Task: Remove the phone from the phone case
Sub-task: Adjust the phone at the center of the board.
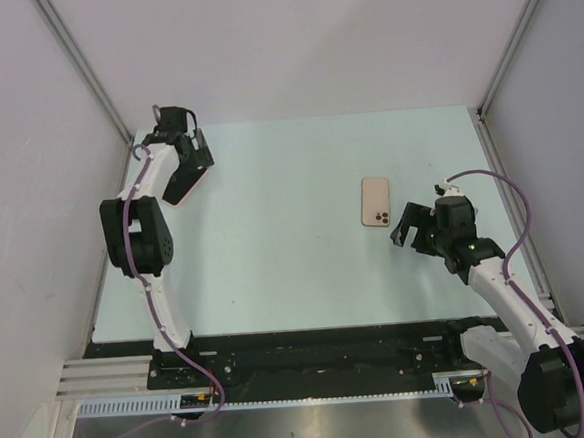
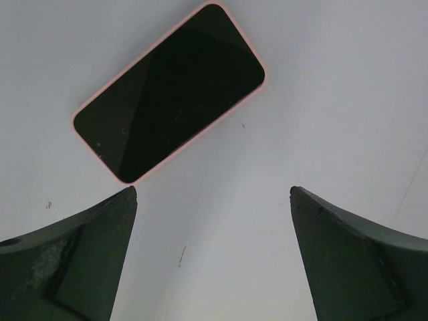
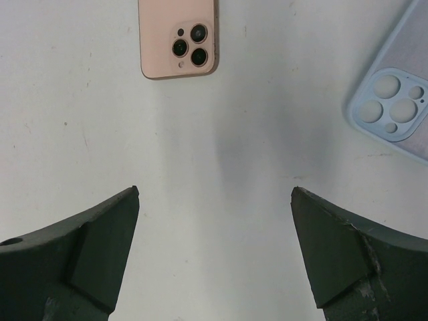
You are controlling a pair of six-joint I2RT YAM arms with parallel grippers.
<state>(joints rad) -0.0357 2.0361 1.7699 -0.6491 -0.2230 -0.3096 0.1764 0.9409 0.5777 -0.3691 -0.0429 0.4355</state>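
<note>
**Cased phone awaits the left arm.** The phone (image 2: 170, 93) lies flat and screen-up on the table (image 1: 273, 240), near ten o'clock in the top view. The pink rim of its case (image 2: 75, 122) shows all round the dark glass.

The left gripper (image 2: 214, 190) hangs over it with jaws spread wide and nothing between them. In the wrist view the phone sits at eleven o'clock, clear of both fingers. The left arm stands tall, folded at the elbow, with its wrist tipped down toward the far left corner.

The right gripper (image 3: 214, 190), also wide open and empty, is held low toward three o'clock on the table. It faces a second phone (image 1: 376, 202) lying camera-side up. A blue case (image 3: 394, 100), apparently empty, lies at two o'clock in that wrist view.

The phone is probably stiff and fairly weighty, with slick, breakable glass, while the case looks like a thin, yielding skin hugging its edges. Lying flat, the phone offers little but its long edges. A grip across the narrow width should hold it, and a corner of the rim seems the place to start peeling. Pressing on the screen would be the risk.
</note>
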